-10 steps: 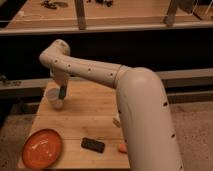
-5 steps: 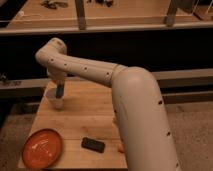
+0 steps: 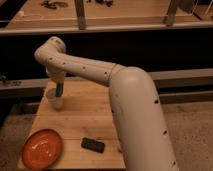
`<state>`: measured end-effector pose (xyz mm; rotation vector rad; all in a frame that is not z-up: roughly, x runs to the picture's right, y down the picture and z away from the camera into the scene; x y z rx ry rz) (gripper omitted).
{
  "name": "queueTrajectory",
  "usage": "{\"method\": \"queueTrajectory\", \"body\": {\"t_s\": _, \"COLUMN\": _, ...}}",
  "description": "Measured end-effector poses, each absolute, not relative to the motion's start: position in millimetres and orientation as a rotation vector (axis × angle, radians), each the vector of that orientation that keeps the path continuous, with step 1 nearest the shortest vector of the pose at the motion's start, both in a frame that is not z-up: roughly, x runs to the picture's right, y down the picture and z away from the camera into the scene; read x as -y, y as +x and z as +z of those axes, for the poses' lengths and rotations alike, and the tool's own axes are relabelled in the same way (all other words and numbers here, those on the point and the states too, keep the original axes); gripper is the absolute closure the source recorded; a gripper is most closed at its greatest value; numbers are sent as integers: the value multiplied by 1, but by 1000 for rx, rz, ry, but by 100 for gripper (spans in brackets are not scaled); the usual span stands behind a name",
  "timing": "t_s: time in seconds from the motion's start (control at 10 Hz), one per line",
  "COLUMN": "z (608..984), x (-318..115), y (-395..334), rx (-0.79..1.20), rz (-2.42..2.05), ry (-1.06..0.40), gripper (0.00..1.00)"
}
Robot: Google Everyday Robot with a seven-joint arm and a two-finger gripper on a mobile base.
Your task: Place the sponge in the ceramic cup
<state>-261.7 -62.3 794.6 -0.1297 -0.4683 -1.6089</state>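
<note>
Jaws just above the ceramic cup (image 3: 54,102); clenched on the sponge.
The gripper (image 3: 59,85) hangs over the cup's mouth, with the dark green sponge (image 3: 59,92) held between the jaws, dipping inside; an orange plate (image 3: 42,148) lies well away.

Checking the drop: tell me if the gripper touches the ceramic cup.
Cannot tell. Camera view: gripper hangs over the ceramic cup; neither contact nor gap shows.

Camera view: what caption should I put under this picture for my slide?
Robot arm's gripper hangs right over the white ceramic cup on a wooden table, orange plate nearby.
</note>
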Motion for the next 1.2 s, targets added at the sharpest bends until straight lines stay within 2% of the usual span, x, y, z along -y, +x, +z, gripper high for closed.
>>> {"method": "queueTrajectory", "body": {"t_s": 1.2, "z": 804, "x": 74, "y": -276, "rx": 453, "rz": -1631, "ry": -116, "gripper": 84}}
